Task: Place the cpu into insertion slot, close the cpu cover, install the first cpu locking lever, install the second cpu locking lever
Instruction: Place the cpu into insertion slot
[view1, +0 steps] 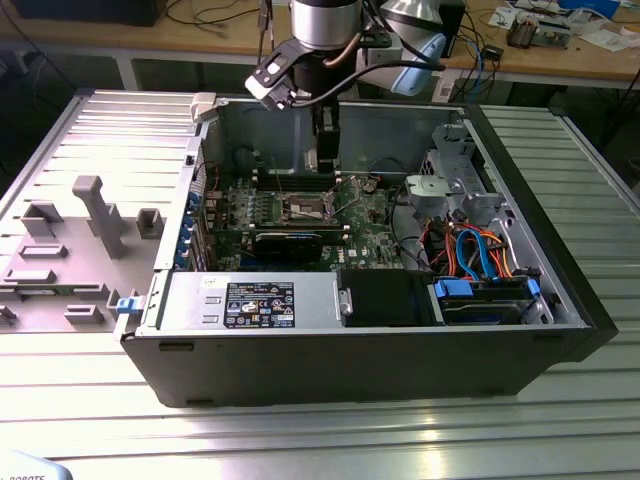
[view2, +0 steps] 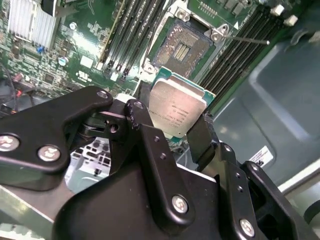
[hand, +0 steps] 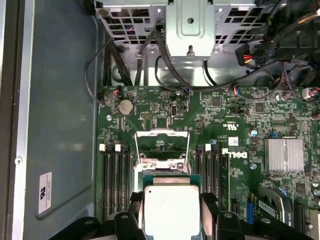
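Gripping the cpu (view2: 177, 105), the claw (view2: 172, 122) hovers seemingly above the insertion slot (view2: 182, 47).

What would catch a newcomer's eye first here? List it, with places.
In the second wrist view, the silver cpu sits clamped in the black gripper, above the green board. Just beyond it the socket lies open and bare. In the exterior view, the arm reaches down into an open computer case on a ribbed metal table.
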